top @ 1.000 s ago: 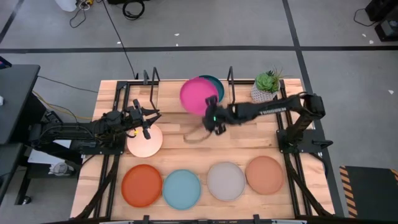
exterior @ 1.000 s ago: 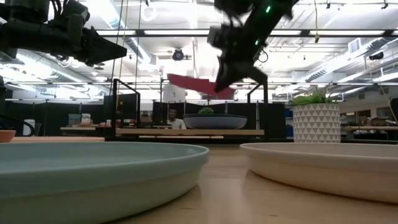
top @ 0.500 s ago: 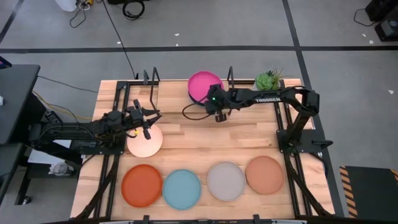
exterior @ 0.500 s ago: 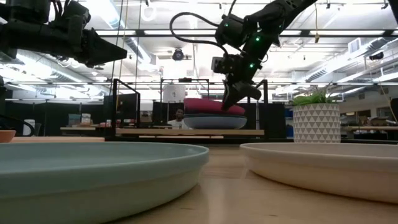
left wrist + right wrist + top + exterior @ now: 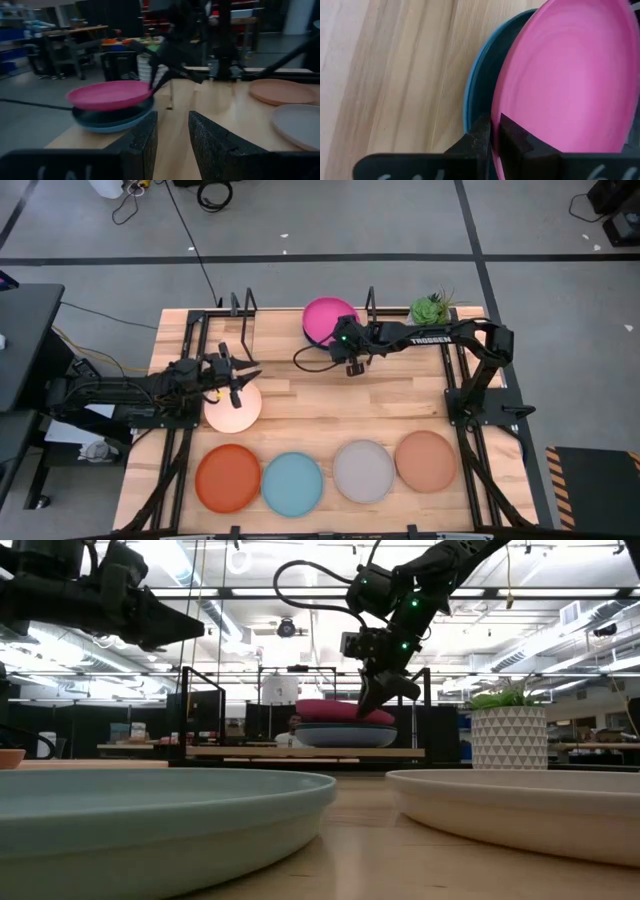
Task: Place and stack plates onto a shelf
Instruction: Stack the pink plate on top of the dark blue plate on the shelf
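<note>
1. Resting now on the stack at the shelf's (image 5: 275, 330) right end, the pink plate (image 5: 328, 320) has come down from mid-air.
2. Right gripper (image 5: 495, 131) pinches its near rim (fingers pressed onto it).
3. Left gripper (image 5: 237, 370), fingers slightly apart, hovers over the cream plate (image 5: 232, 408) near the tabletop's left edge.

Table: wooden tabletop (image 5: 330, 405).
Far edge: shelf (image 5: 270, 330), potted plant (image 5: 430, 315).
Shelf right side: blue plate (image 5: 107, 127) under the stack.
Left: cream plate (image 5: 233, 408).
Near row: orange plate (image 5: 228, 477), light blue plate (image 5: 292, 483), grey plate (image 5: 363, 471), tan-brown plate (image 5: 426, 460).
</note>
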Robot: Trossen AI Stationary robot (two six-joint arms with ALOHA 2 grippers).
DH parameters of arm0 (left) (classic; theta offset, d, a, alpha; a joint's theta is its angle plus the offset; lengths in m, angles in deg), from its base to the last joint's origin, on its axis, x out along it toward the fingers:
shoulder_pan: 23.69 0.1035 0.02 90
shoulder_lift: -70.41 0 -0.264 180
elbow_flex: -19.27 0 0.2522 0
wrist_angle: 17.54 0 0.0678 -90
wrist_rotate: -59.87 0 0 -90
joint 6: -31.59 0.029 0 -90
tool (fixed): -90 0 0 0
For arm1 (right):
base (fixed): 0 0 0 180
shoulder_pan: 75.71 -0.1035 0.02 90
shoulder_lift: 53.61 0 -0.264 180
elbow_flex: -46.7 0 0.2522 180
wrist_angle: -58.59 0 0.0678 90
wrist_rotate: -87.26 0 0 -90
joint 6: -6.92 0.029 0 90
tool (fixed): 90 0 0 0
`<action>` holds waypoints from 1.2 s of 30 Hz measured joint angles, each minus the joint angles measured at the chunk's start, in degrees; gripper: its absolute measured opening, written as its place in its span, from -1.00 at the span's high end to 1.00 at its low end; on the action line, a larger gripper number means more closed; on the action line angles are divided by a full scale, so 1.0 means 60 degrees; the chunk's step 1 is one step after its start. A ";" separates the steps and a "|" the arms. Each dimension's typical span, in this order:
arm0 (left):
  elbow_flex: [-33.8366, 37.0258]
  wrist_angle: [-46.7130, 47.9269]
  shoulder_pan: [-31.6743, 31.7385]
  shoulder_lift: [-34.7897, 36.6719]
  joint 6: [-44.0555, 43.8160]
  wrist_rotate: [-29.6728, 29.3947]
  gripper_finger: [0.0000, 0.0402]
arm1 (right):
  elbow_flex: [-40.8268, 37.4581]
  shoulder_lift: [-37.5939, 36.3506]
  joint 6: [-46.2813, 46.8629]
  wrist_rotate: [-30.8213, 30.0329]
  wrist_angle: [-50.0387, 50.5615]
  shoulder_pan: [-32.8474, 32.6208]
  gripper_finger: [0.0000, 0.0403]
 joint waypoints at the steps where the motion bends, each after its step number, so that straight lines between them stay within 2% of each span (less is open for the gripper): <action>1: 0.0000 0.0001 -0.0004 0.0000 0.0004 0.0084 0.42 | 0.0000 0.0000 0.0003 0.0013 0.0001 0.0000 0.80; 7: 0.0000 -0.0028 0.0000 0.0004 0.0015 0.0093 0.42 | 0.0000 0.0000 0.0029 0.0067 0.0016 -0.0011 0.54; 13: 0.0000 0.0054 -0.0004 0.0002 0.0021 0.0094 0.42 | 0.0006 -0.0399 0.0020 -0.0896 0.0023 -0.0428 0.36; 21: 0.0000 0.0419 -0.0004 0.0001 0.0027 0.0097 0.42 | 0.0003 -0.0583 0.0781 -0.0615 0.0610 -0.0783 0.34; 25: 0.0000 0.0412 -0.0004 0.0004 0.0026 0.0097 0.42 | -0.0022 -0.0477 0.1075 -0.1305 0.0228 -0.0641 0.35; 36: 0.0000 0.0326 -0.0003 0.0004 0.0033 0.0101 0.42 | -0.0033 0.0472 0.1032 -0.0839 -0.0832 0.0000 0.35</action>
